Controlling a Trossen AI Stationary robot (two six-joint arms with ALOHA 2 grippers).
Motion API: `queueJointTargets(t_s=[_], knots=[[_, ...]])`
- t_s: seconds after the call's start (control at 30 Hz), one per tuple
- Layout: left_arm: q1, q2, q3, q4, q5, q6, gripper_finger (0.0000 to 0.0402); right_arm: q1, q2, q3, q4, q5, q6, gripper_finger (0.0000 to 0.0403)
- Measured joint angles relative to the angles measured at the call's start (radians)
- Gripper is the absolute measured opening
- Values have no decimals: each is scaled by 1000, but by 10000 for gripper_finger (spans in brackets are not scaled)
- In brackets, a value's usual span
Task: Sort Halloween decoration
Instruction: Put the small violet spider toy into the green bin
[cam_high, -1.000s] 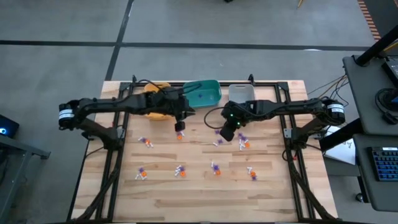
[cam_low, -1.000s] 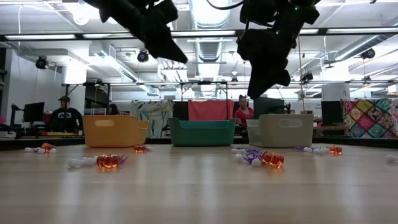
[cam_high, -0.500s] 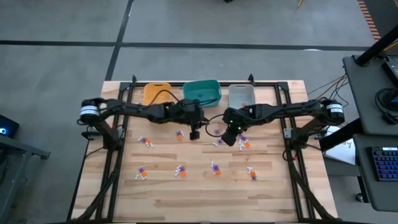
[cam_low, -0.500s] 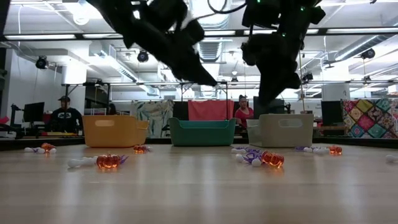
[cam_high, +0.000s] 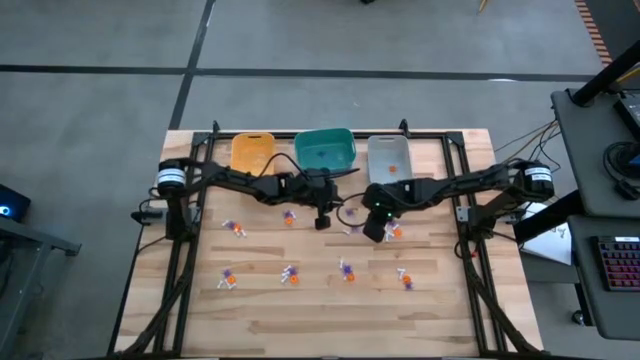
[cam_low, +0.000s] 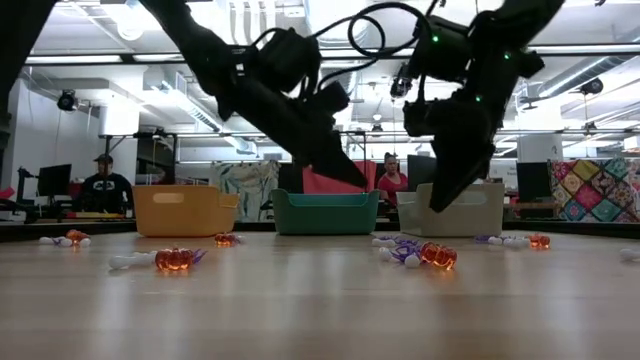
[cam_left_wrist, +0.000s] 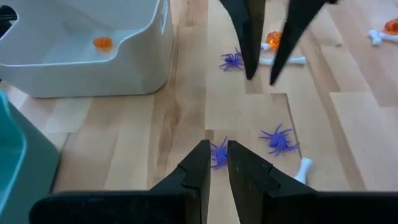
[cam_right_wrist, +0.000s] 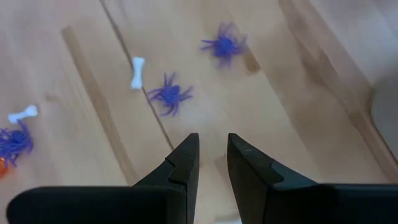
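High view puts both claws over the middle of the table (cam_high: 300, 300), at about 12 o'clock from its centre, just in front of the three bins. The left claw (cam_high: 323, 222) and the right claw (cam_high: 372, 232) hang near each other, each with its fingers a narrow gap apart and nothing between them.

Halloween decoration (cam_high: 346, 270) lies scattered over the boards: purple spiders, white bones and orange pieces, most at 6 o'clock from the claws, a few at 9 o'clock. One orange piece (cam_left_wrist: 102, 43) already sits in the grey bin (cam_high: 388, 155).

Biggest risk, as I judge it, is a clash. The left wrist view shows the right claw's fingertips (cam_left_wrist: 252, 68) pointing down straight ahead of the left one, with a small knot of spiders (cam_left_wrist: 278, 139) between them; if both go for that knot, the fingers could knock together or flick the trinkets away. Such tiny flat pieces could also slip from a closing grip or get pushed along the wood.

Teal bin (cam_high: 326, 148) and yellow bin (cam_high: 250, 150) stand at 12 o'clock, behind the arms, so a carry to them crosses the other arm's reach. Beyond the table, people (cam_low: 102, 185) sit in the room, well apart.
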Motion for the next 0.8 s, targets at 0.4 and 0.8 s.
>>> queueJointTargets(t_s=[0.4,0.8], knots=[[0,124,2,136,0,-11,38,37,0,-82,233,94,-145,72],[0,188,2,200,0,-41,38,37,0,-89,255,132,10,72]])
